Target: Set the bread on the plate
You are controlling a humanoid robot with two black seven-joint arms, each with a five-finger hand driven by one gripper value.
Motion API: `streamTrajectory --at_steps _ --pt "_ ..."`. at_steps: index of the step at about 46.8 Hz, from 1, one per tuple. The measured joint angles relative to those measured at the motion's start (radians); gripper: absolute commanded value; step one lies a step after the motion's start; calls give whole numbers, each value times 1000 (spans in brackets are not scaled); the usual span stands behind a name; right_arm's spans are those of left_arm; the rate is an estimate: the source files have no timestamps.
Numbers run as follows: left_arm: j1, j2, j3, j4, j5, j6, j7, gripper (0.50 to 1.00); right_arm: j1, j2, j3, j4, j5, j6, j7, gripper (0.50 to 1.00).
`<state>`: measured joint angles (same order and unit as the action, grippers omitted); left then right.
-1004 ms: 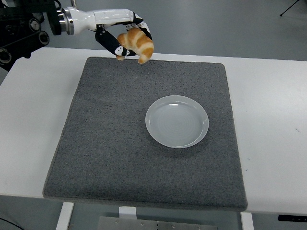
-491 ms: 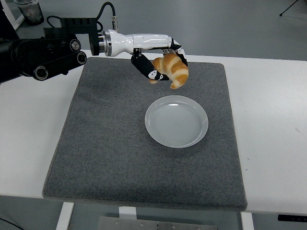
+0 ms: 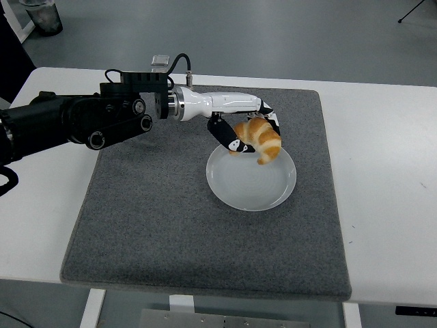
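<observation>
Black left arm (image 3: 75, 126), black cable, white hand (image 3: 247, 126) with black-tipped fingers.

This is looking like a robotics lab or test room rather than a home. A plain white table (image 3: 382, 130) is sitting on a bare grey floor (image 3: 307, 34), a grey felt mat (image 3: 157, 225) is lying squared on it, and a tripod foot (image 3: 416, 10) is showing at the far corner.

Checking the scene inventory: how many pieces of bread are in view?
1: the croissant, held in the left hand over the far part of the plate. None appears hidden.
</observation>
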<state>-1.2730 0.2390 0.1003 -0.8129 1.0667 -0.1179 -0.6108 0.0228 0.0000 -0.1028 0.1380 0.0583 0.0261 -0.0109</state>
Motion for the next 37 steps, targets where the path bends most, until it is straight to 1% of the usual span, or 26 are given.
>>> streamTrajectory --at_steps 6,10,17,30,37 --pt "34 -40 2 36 33 2 0 500 0 0 0 0 0 0 0 952" --pt "54 -53 3 48 45 5 0 500 0 0 0 0 0 0 0 952" --pt "78 -64 2 51 94 35 0 500 0 0 0 0 0 0 0 952" --pt "89 -69 11 60 105 51 0 500 0 0 0 0 0 0 0 952" --pt "88 -72 33 90 106 71 0 500 0 0 0 0 0 0 0 952"
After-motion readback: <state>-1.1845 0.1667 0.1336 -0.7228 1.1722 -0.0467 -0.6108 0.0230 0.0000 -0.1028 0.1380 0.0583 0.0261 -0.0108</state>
